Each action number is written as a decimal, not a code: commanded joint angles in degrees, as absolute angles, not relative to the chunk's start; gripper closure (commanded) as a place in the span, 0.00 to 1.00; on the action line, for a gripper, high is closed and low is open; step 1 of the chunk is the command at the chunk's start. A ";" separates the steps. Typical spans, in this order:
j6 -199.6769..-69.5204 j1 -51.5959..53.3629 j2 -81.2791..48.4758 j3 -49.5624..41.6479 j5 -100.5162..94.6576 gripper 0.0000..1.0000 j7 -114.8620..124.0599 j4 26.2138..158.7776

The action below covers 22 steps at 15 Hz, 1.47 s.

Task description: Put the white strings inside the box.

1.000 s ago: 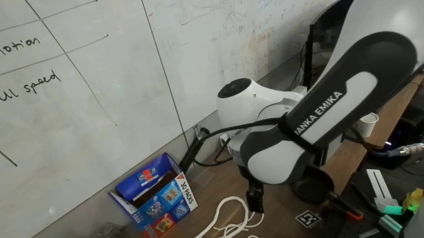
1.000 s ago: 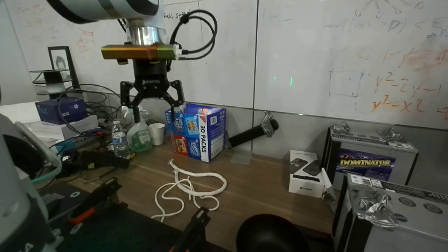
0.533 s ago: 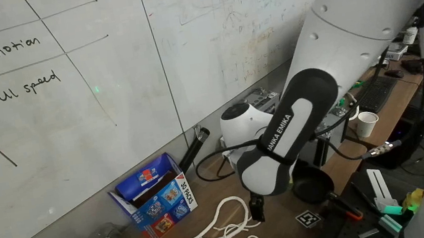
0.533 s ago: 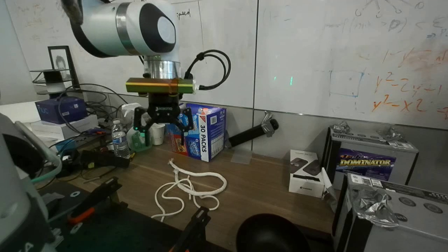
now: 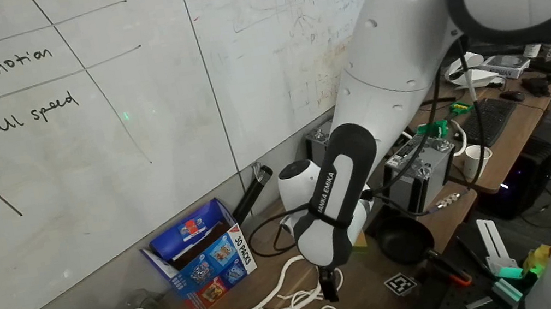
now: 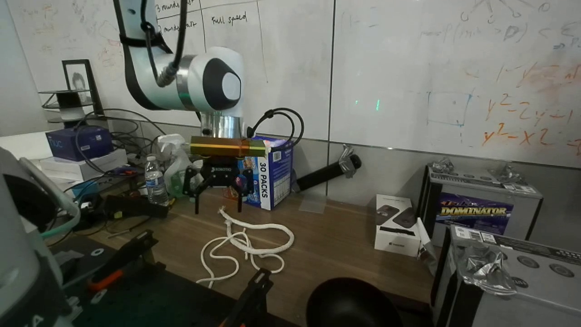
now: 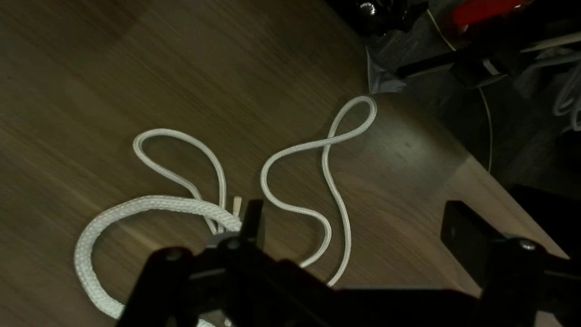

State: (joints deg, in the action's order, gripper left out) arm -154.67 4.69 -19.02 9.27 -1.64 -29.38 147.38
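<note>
Though indistinct in an exterior view, fingers (image 5: 328, 285) apart in wrist view; strings (image 7: 211, 210) below.

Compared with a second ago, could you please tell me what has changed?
The open gripper has come down toward the table; nothing was taken hold of or let go. The white strings and the box stayed as they were.

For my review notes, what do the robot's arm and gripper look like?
The arm is white with black panels, one bearing the word EMIKA, and carries black cables. The gripper is black, marked ROBOTIQ, with two slim fingers, below a shiny gold-green bar.
</note>
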 commanded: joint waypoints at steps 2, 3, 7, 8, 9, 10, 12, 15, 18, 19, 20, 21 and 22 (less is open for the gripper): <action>-155.37 0.78 -27.37 11.86 -3.47 0.00 -34.00 140.76; -155.67 0.48 -28.84 11.95 -3.98 0.00 -34.48 139.66; -158.41 -1.11 -35.26 12.41 -6.30 0.00 -37.39 135.16; -159.19 -2.05 -36.98 12.88 -6.61 0.00 -38.57 134.09; -159.79 -2.53 -38.45 12.94 -7.23 0.00 -39.22 133.15; -160.24 -3.13 -40.25 12.95 -7.81 0.00 -40.01 131.88; -161.29 -3.56 -43.08 12.35 -9.15 0.00 -40.67 129.86; -161.23 -4.86 -46.81 12.51 -10.55 0.00 -41.82 126.47; -163.42 -4.24 -49.83 11.56 -11.67 0.00 -40.82 124.01; -164.09 -4.19 -50.70 11.53 -11.95 0.00 -40.62 123.36; -165.02 -3.96 -51.54 11.32 -12.23 0.00 -40.35 122.91; -165.67 -4.05 -52.11 11.42 -12.50 0.00 -40.39 122.62; -166.77 -3.85 -52.68 11.19 -12.93 0.00 -40.23 122.63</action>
State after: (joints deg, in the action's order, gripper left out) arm -163.84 -4.17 -50.31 11.56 -10.91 -41.00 124.33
